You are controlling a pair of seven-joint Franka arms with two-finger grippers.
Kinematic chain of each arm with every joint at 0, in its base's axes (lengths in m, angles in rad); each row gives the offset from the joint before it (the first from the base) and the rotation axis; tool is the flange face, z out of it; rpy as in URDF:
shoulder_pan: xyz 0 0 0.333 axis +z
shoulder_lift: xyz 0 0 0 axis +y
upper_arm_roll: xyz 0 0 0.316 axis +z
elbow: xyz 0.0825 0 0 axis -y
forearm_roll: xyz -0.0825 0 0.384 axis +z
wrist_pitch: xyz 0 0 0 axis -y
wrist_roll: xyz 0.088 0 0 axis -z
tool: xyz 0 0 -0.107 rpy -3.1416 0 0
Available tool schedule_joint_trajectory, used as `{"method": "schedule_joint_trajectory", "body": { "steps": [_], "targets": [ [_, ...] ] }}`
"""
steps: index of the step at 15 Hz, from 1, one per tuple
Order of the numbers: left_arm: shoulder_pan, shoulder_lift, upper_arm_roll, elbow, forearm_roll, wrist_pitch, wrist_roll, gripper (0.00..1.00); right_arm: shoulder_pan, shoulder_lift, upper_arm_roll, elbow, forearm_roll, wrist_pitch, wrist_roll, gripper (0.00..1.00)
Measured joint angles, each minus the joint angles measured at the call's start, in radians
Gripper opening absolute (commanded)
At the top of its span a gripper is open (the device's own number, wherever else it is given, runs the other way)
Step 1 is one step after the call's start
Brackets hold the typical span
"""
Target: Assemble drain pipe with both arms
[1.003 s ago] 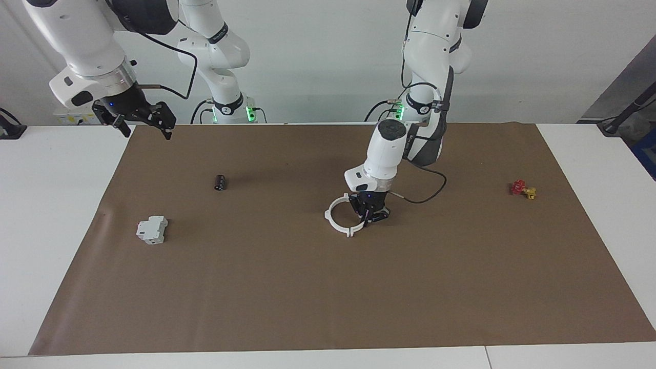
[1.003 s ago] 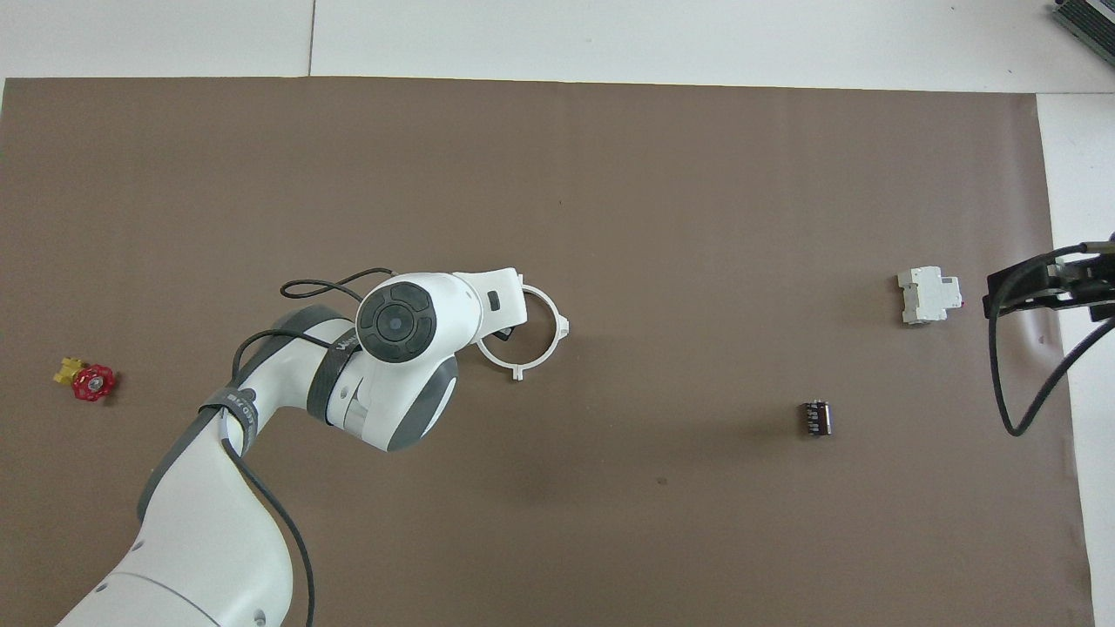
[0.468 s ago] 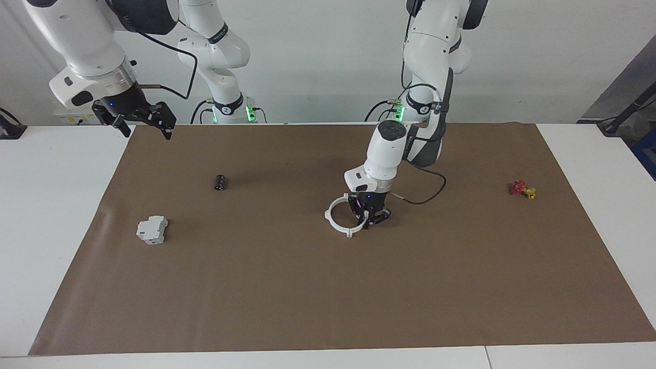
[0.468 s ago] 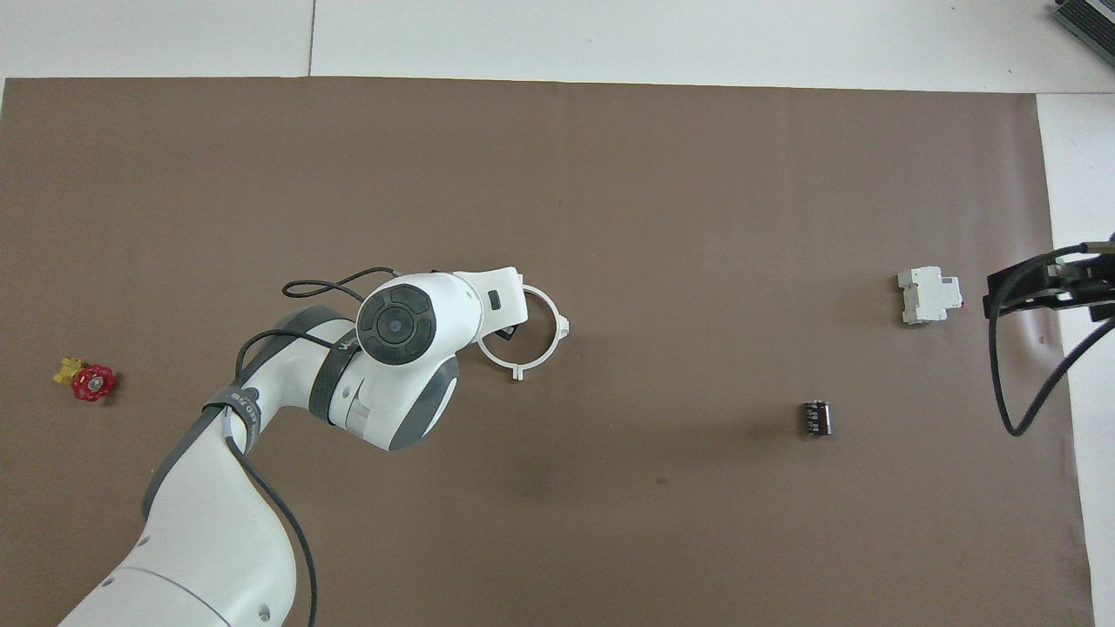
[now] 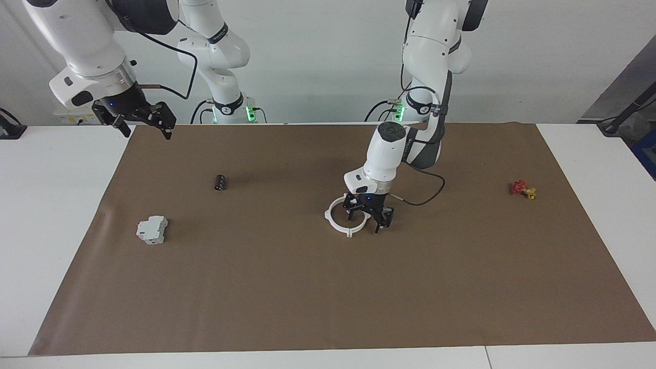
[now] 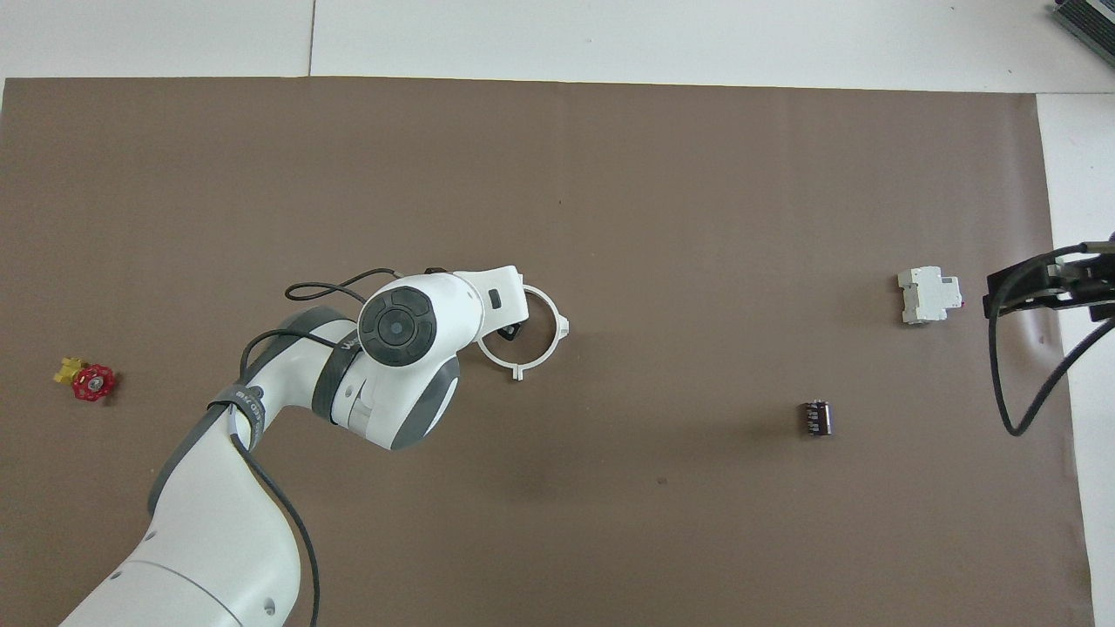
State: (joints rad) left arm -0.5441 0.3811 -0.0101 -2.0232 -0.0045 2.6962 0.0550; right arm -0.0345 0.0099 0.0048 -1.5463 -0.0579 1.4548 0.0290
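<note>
Ring of the drain pipe (image 5: 342, 220) lies flat on the brown mat (image 5: 307, 287), directly under the spread left gripper (image 5: 368, 214); the spread right gripper (image 5: 139, 119) hangs well apart, waiting.

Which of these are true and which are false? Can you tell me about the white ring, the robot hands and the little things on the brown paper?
1. The white ring lies on the brown paper. True.
2. The left gripper is shut tight on the ring. False: its fingers stand open, at the ring's edge.
3. The right gripper is up in the air, away from the ring. True.
4. The red and yellow valve sits inside the ring. False: it lies alone toward the left arm's end.
5. The grey-white box lies nearer the robots than the black cylinder. False: farther.
</note>
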Motion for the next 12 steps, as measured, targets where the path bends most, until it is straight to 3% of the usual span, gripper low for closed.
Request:
{"method": "schedule_joint_trajectory", "body": {
  "steps": [6, 9, 12],
  "targets": [
    [0.001, -0.031, 0.009, 0.015, 0.000, -0.040, -0.081, 1.00, 0.000, 0.000, 0.000, 0.000, 0.000, 0.000, 0.000, 1.00],
    [0.047, -0.171, 0.033, 0.059, -0.001, -0.325, -0.122, 1.00, 0.000, 0.000, 0.000, 0.000, 0.000, 0.000, 0.000, 1.00],
    [0.188, -0.340, 0.043, 0.095, -0.001, -0.651, -0.136, 1.00, 0.000, 0.000, 0.000, 0.000, 0.000, 0.000, 0.000, 1.00]
  ]
}}
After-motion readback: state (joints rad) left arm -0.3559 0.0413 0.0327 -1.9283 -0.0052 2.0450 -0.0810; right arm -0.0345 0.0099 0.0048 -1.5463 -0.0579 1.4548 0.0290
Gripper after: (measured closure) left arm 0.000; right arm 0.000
